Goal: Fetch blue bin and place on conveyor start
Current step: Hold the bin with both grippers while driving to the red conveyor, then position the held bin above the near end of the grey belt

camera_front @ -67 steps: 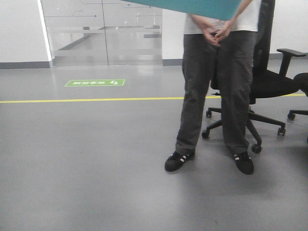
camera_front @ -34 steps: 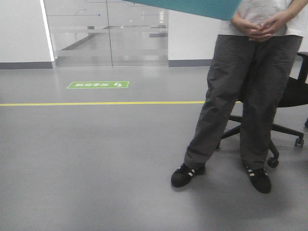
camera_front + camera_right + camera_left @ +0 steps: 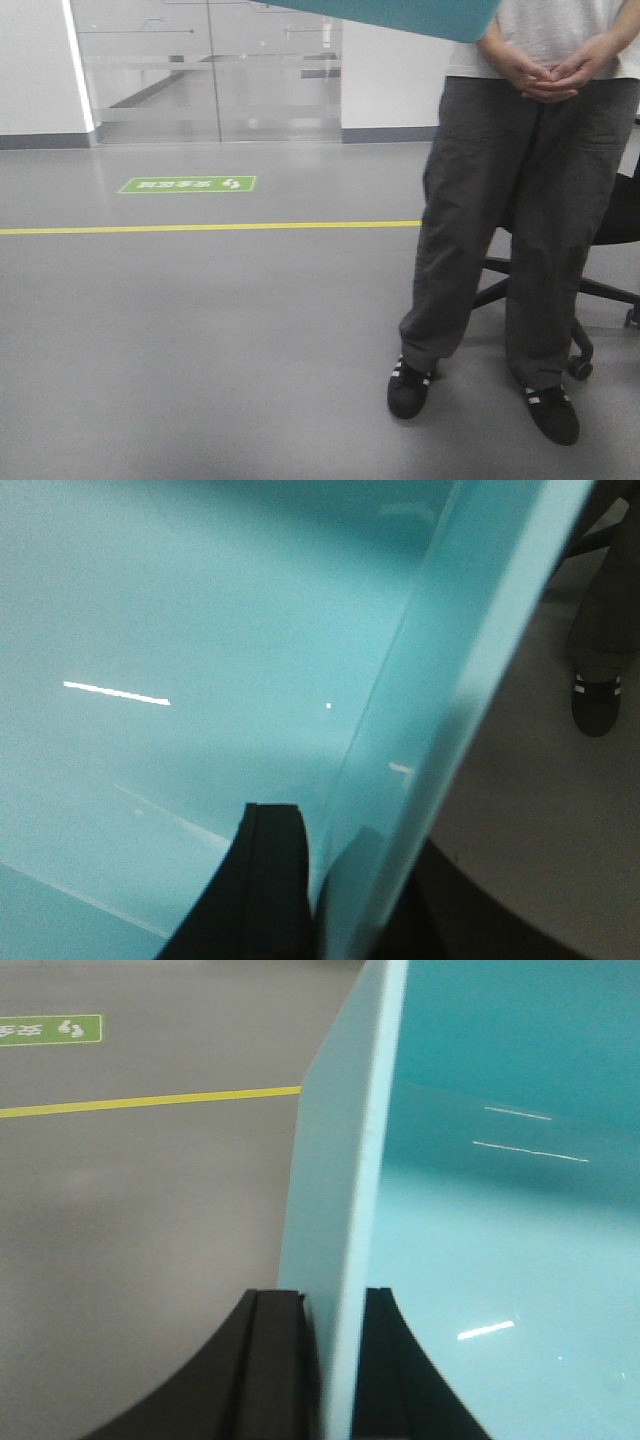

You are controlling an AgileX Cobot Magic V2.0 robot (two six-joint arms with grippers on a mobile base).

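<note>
The blue bin point(image 3: 400, 14), pale turquoise plastic, is held up off the floor; only its underside shows at the top of the front view. My left gripper point(image 3: 335, 1305) is shut on the blue bin's left wall point(image 3: 340, 1160), one finger outside, one inside. My right gripper point(image 3: 345, 835) is shut on the opposite wall point(image 3: 470, 650), one black finger inside the tub point(image 3: 200, 630), the other behind the translucent plastic. The conveyor start is out of view.
A person in dark trousers point(image 3: 520, 230) stands close at front right, hands clasped, black shoes point(image 3: 410, 388) on the grey floor. A black office chair point(image 3: 600, 280) is behind them. A yellow floor line point(image 3: 200, 227), a green floor sign point(image 3: 187, 185) and glass doors point(image 3: 210, 70) lie ahead.
The view has shifted: the person and chair now sit closer and further right in the front view, and the floor line lower. Both grippers still hold the bin.
</note>
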